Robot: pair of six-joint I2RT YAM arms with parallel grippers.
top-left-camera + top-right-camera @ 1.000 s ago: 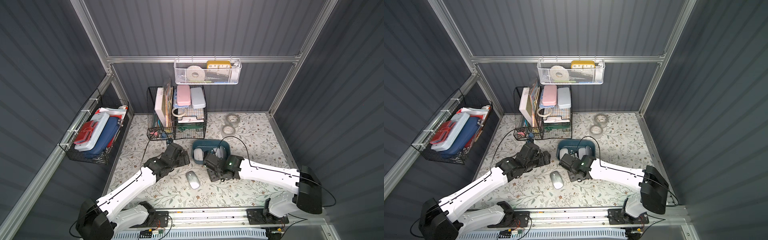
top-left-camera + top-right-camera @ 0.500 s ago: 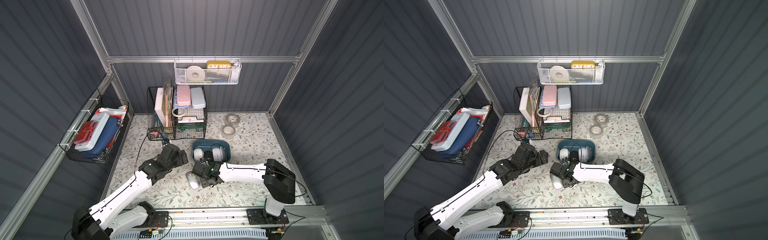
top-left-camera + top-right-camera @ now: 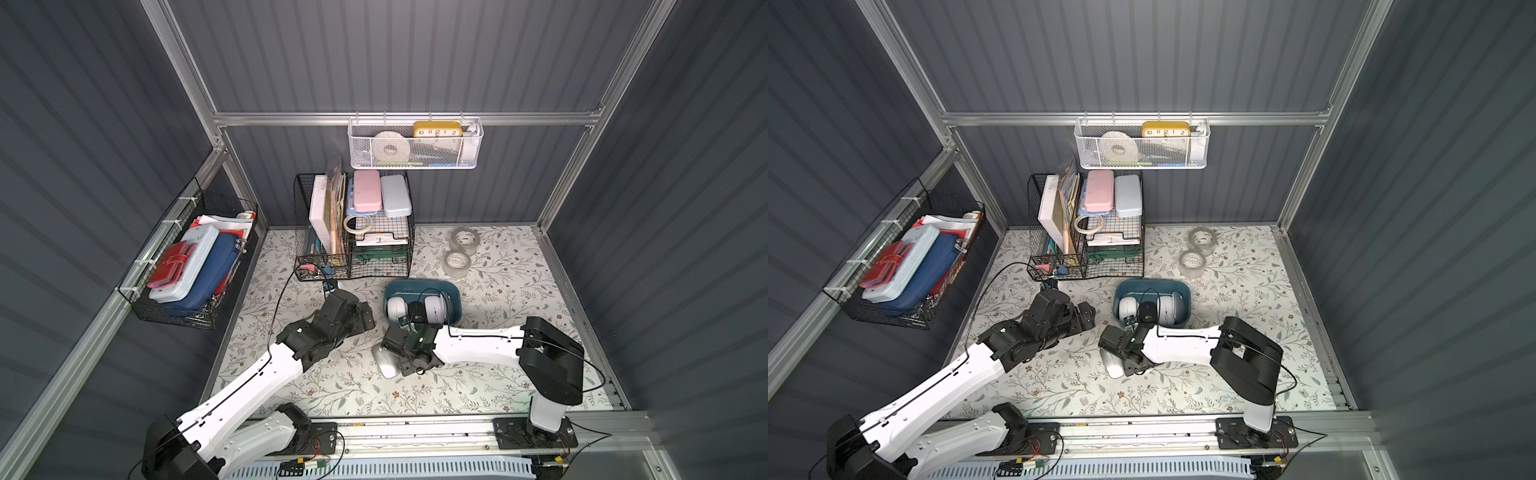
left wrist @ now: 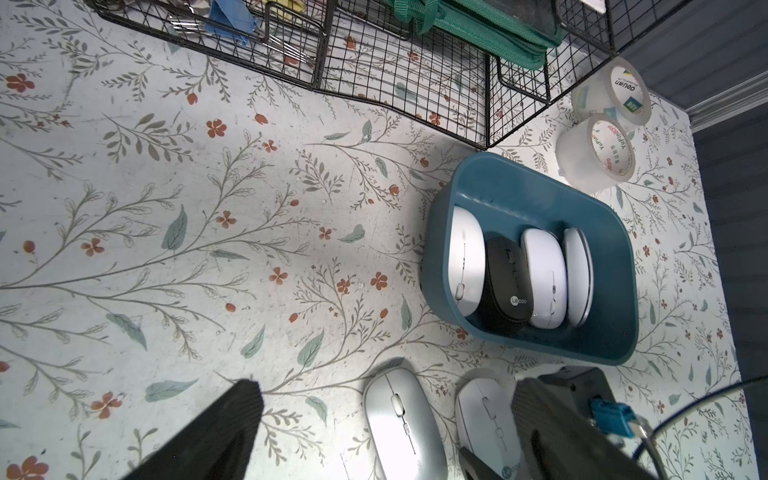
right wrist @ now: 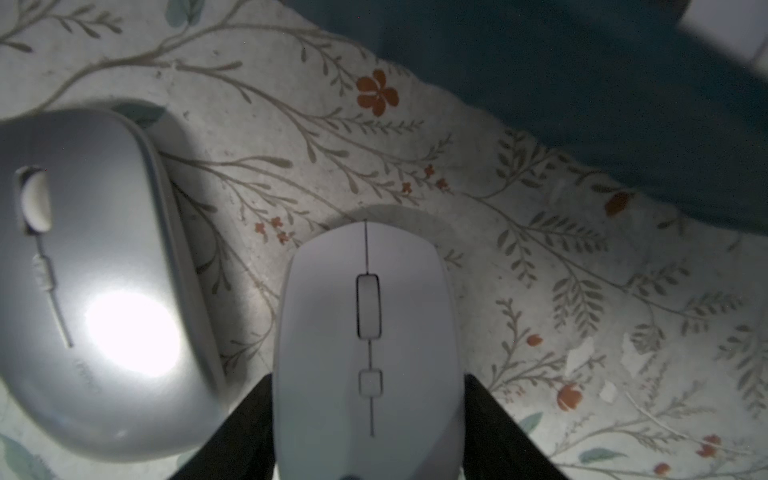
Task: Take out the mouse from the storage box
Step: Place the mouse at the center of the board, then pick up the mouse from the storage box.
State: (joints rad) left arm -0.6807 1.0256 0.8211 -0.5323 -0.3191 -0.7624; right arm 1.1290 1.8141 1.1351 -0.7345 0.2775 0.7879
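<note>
We've got a white mouse (image 5: 368, 332) out of the storage box (image 4: 519, 191); right fingers (image 5: 232, 436) flank it, grip unclear; left fingers (image 4: 208, 436) gape empty.

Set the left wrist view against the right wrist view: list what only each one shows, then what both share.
Only left wrist: the inside of the storage box, holding four mice, among them a black mouse; two tape rolls; the black wire basket.
Only right wrist: both sides of the white mouse, with the right gripper's fingers close beside each.
Both: that white mouse and the silver mouse side by side, outside the box, with the floral table around them.
</note>
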